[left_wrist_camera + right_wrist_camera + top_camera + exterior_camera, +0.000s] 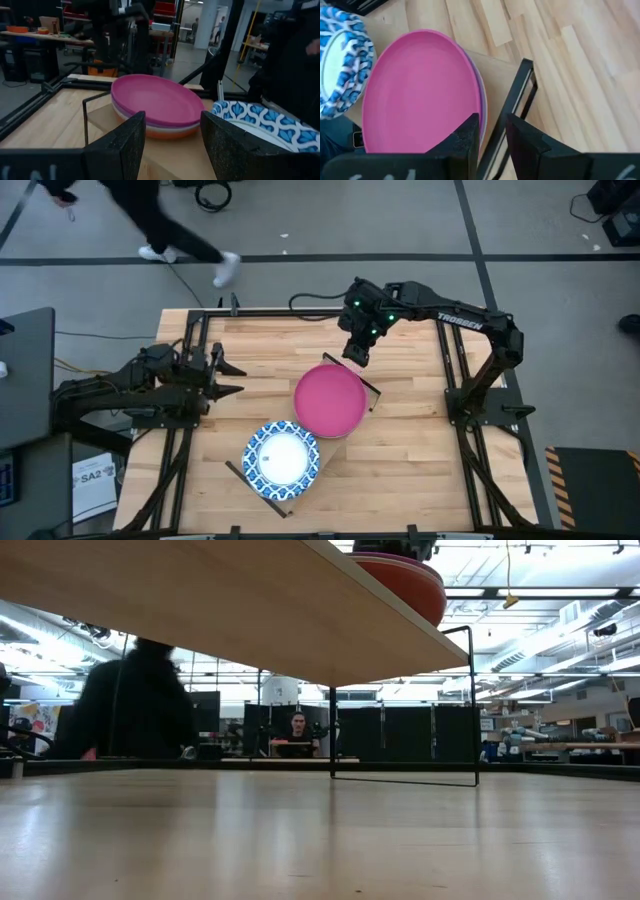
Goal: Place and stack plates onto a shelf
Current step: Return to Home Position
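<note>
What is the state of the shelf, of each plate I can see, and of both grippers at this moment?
shelf: standing on the table, loaded with plates.
pink plate: lying flat, topmost of a stack on the shelf.
blue-patterned plate: lying flat on the shelf, beside the pink plate.
left gripper: open, empty, at the table's left side.
right gripper: open, empty, above the shelf's end by the pink plate.

White capitals spelling TROSSEN run along the right arm (462, 320), seen from above. Just off the left front corner of the table (420, 440) lies a white sheet (92, 480) printed SA2 in dark letters. Pale lettering on the left tool (172, 145) and the right tool (492, 132) is too blurred to read.
</note>
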Robot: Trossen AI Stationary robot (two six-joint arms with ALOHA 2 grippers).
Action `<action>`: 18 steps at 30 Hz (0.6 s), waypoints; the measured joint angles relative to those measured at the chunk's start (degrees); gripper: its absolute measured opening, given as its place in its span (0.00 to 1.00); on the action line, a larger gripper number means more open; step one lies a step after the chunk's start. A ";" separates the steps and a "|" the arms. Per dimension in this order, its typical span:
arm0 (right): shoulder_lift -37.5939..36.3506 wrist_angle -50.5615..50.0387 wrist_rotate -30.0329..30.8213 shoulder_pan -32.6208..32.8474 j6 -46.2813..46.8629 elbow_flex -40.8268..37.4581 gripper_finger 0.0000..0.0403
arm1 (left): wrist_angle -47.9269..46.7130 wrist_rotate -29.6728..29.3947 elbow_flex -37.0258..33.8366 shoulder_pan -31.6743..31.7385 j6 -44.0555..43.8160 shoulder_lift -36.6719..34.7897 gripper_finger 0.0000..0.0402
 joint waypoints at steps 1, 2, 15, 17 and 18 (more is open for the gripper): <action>-0.67 -0.08 0.00 -0.20 -0.89 0.00 0.25 | -1.11 0.01 0.00 -0.02 0.36 -0.94 0.49; -1.40 -0.04 0.01 -0.31 -1.70 0.00 0.25 | -2.74 -0.02 0.00 -0.01 0.91 -2.05 0.49; -8.94 0.23 6.10 0.22 -5.77 0.00 0.25 | -8.00 -2.70 -5.96 0.00 1.83 -15.75 0.49; -9.89 0.23 6.12 0.21 -5.79 0.02 0.25 | -7.87 -2.83 -7.13 0.00 1.49 -17.69 0.49; -10.32 0.23 6.14 0.20 -5.87 0.02 0.25 | -7.88 -3.01 -7.66 0.00 1.43 -18.65 0.49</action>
